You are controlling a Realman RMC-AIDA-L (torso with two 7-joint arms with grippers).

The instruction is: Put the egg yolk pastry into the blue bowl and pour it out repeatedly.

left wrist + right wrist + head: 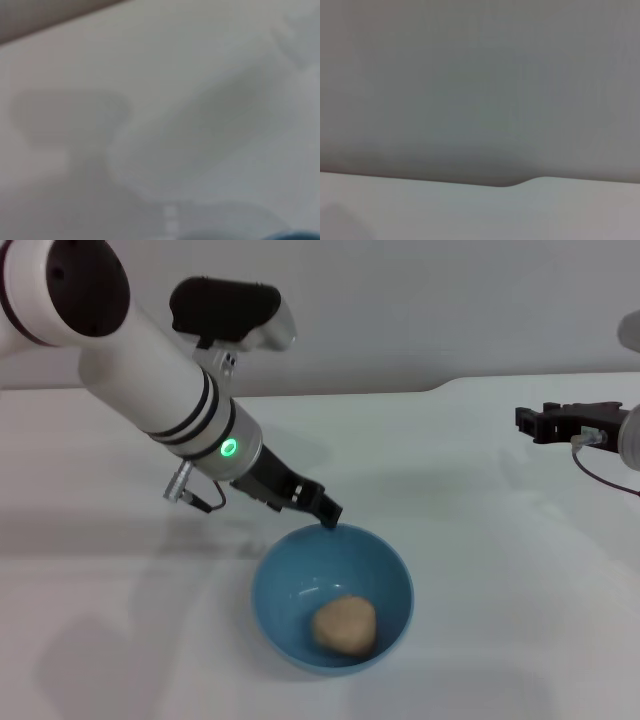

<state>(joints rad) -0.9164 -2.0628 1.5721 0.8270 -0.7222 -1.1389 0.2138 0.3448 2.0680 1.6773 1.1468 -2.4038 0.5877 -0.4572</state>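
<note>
While the blue bowl (pixel 332 598) stands upright on the white tabletop (pixel 480 540) near the front of the head view, the egg yolk pastry (pixel 345 625) lies inside it, resting on the bottom toward the bowl's near-right wall. The left gripper (pixel 330 510) reaches down from the upper left on its white arm, whose wrist shows a green lit ring (pixel 229 448), and its dark tip sits right at the far rim of the bowl; the jaws are open and not gripping that rim, though the tip is small and the gap itself is hard to make out. The bowl sits level, its opening facing up. The right gripper (pixel 545 423) hangs at the right edge of the head view, well apart from the bowl and above the tabletop, with a cable (pixel 600 475) looping below it; whether its jaws are open or closed I cannot tell. The left wrist view shows only blurred pale tabletop with soft shadows and a sliver of blue at one edge. The right wrist view shows a grey wall (pixel 480 85) above the tabletop's far edge.
</note>
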